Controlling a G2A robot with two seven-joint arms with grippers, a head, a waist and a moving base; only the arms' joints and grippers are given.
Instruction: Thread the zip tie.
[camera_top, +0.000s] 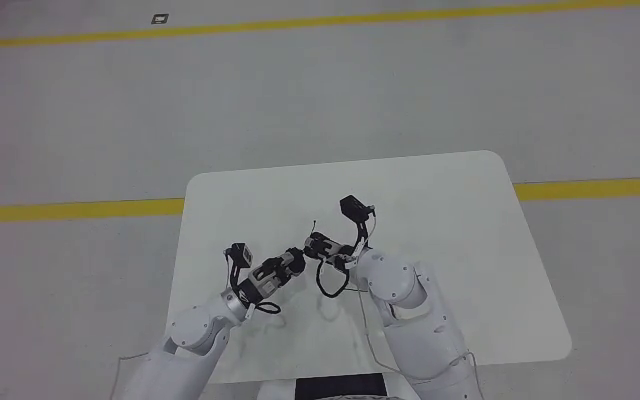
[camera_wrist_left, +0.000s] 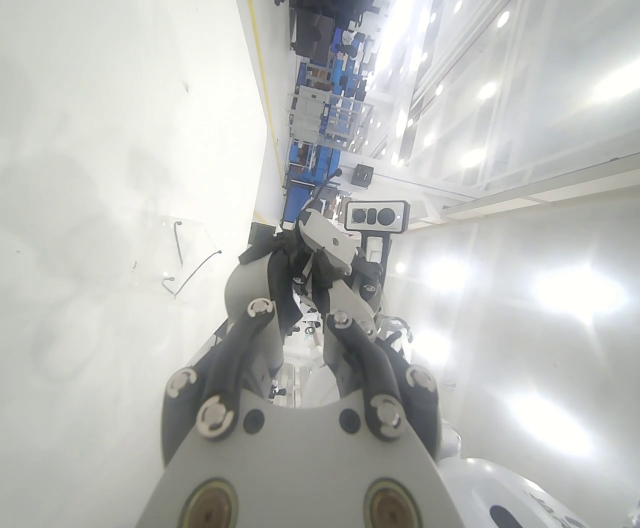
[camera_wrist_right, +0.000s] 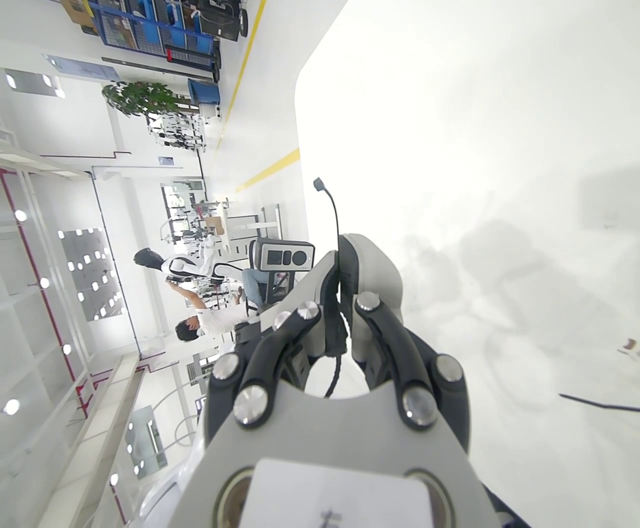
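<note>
You have both grippers close together above the near middle of the table (camera_top: 450, 200). The left gripper (camera_top: 292, 262) is on the left and slightly nearer, and the right gripper (camera_top: 318, 244) is just beside it on the right, a little farther. The zip tie (camera_wrist_right: 334, 215) runs between the right gripper's fingers (camera_wrist_right: 372, 270), with its head end sticking out past their tips toward the far side and its other end curving back toward the palm. Behind the table, well apart from its far edge, a floor line (camera_top: 300, 25) crosses from left to right.

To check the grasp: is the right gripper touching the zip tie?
Touching. The right wrist view shows the zip tie pinched between the shut fingers of the right gripper, its head sticking out beyond.
</note>
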